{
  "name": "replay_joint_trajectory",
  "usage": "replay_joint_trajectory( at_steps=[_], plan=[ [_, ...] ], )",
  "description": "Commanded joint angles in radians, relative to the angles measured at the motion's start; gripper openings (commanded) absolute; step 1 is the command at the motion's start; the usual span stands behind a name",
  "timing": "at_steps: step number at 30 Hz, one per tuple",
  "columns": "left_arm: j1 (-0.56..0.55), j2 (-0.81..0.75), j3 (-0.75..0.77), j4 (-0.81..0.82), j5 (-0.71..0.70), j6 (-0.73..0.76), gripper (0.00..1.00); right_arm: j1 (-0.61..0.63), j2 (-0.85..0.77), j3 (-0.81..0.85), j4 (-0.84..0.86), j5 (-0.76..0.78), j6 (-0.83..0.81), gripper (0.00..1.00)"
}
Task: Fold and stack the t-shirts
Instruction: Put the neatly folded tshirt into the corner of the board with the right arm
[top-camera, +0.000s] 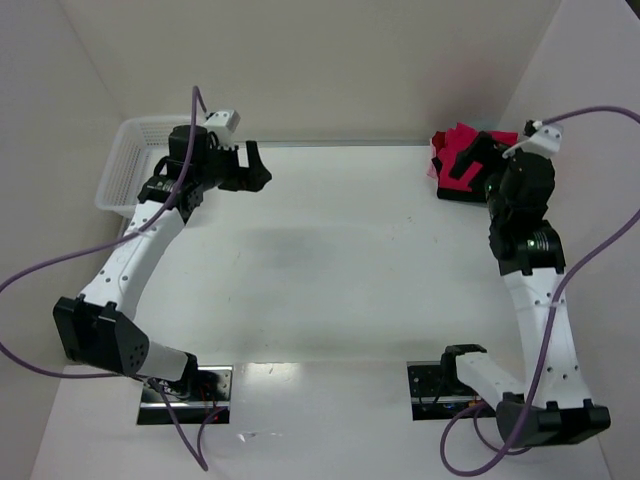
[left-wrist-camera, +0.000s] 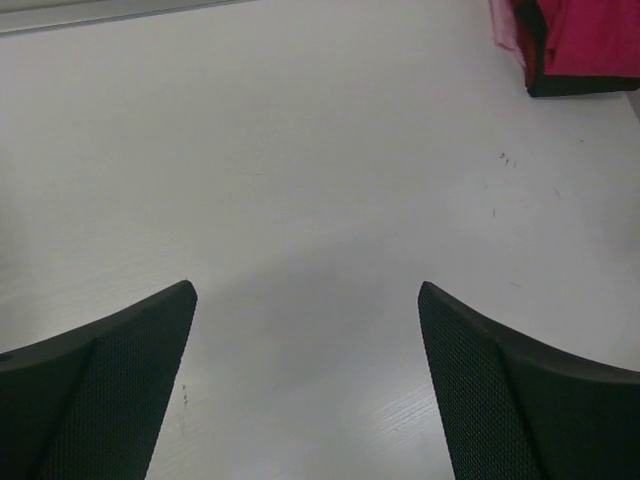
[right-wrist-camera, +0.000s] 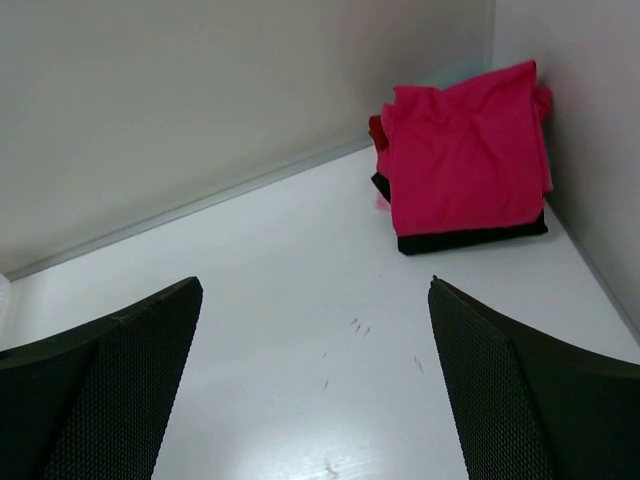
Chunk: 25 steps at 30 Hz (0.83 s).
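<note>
A stack of folded t-shirts (top-camera: 455, 163) lies in the far right corner of the table, a magenta shirt (right-wrist-camera: 462, 155) on top and a black one (right-wrist-camera: 470, 238) beneath. It also shows at the top right of the left wrist view (left-wrist-camera: 580, 45). My right gripper (top-camera: 475, 158) is open and empty, hovering just near of the stack; in its wrist view (right-wrist-camera: 312, 290) the stack is ahead and to the right. My left gripper (top-camera: 250, 165) is open and empty at the far left, over bare table (left-wrist-camera: 305, 290).
A white mesh basket (top-camera: 125, 165) stands at the far left, behind the left arm. White walls close in the table at the back and both sides. Purple cables loop from both arms. Small dark scuff marks (right-wrist-camera: 355, 325) dot the tabletop.
</note>
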Motion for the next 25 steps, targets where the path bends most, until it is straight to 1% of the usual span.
replay_joint_trajectory(
  at_steps=[1, 4, 9, 12, 15, 25],
  plan=[
    [-0.005, -0.075, -0.043, -0.013, -0.121, 0.005, 0.99, -0.003, -0.070, -0.096, -0.041, 0.004, 0.055, 0.99],
    [-0.005, -0.130, -0.104, -0.013, -0.151, -0.023, 0.99, -0.003, -0.097, -0.151, -0.066, -0.014, 0.079, 0.99],
    [-0.005, -0.248, -0.229, 0.059, -0.173, -0.034, 0.99, -0.003, -0.126, -0.263, -0.063, -0.037, 0.125, 0.99],
    [-0.005, -0.273, -0.238, 0.050, -0.182, 0.007, 0.99, -0.003, -0.173, -0.302, -0.084, -0.007, 0.159, 0.99],
    [-0.005, -0.292, -0.261, 0.040, -0.228, 0.027, 0.99, -0.012, -0.193, -0.334, -0.100, 0.007, 0.173, 0.99],
    [-0.005, -0.311, -0.273, 0.031, -0.217, 0.037, 0.99, -0.012, -0.218, -0.371, -0.121, 0.007, 0.182, 0.99]
  ],
)
